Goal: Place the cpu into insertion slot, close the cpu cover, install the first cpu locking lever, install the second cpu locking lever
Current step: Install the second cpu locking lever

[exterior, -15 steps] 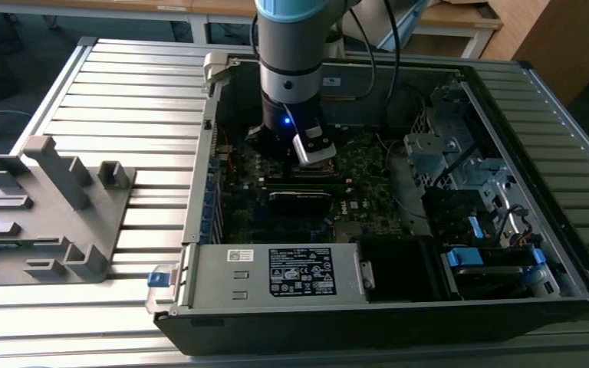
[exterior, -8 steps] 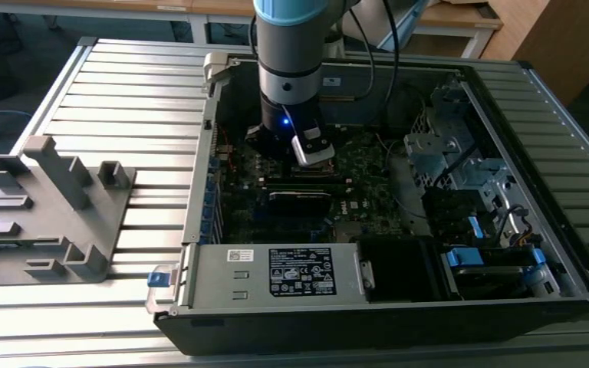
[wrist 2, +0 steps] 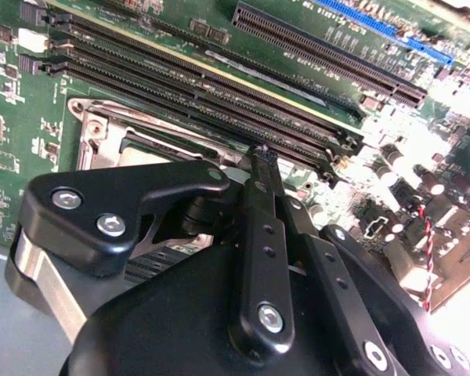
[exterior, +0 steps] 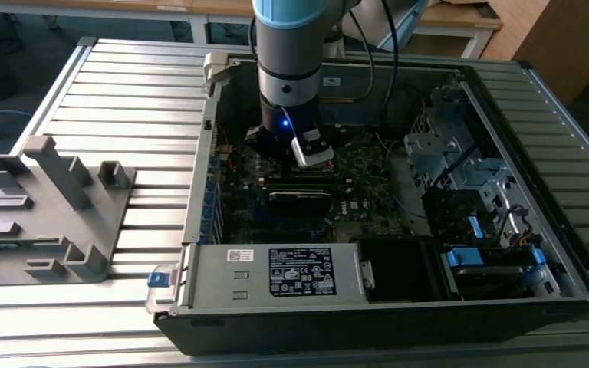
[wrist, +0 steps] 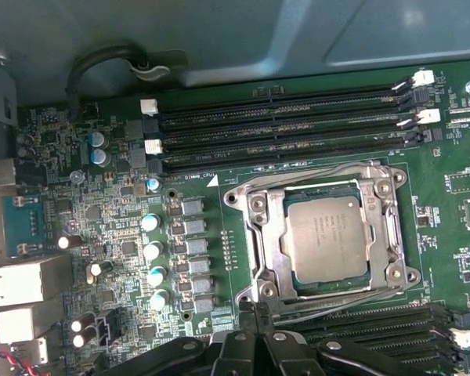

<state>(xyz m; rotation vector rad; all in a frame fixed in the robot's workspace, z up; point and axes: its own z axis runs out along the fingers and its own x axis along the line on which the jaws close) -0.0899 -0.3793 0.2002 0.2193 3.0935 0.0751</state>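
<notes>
In the first wrist view the cpu (wrist: 327,235), a square chip with a dull grey top, lies flat in the insertion slot (wrist: 376,235) on the green motherboard (wrist: 196,180). Lying down around it is the silver cpu cover (wrist: 260,235), and the chip shows through its cut-out. Thin wire levers (wrist: 329,172) run along the cover's edges. My gripper (wrist: 252,312) hovers just beside the socket's edge with its black fingers pressed together and nothing between them. The second wrist view shows the gripper (wrist 2: 258,157) tip over the memory slots, next to the socket corner (wrist 2: 94,133). From the exterior view the arm (exterior: 289,84) reaches down into the computer case.
Long black memory slots (wrist: 282,129) flank the socket on two sides. Capacitors (wrist: 150,251) and rear ports (wrist: 19,282) stand nearby. The case walls (exterior: 376,307), a drive cage (exterior: 459,153) and cables (exterior: 376,69) hem the arm in. A grey fixture (exterior: 49,207) stands on the slatted table outside.
</notes>
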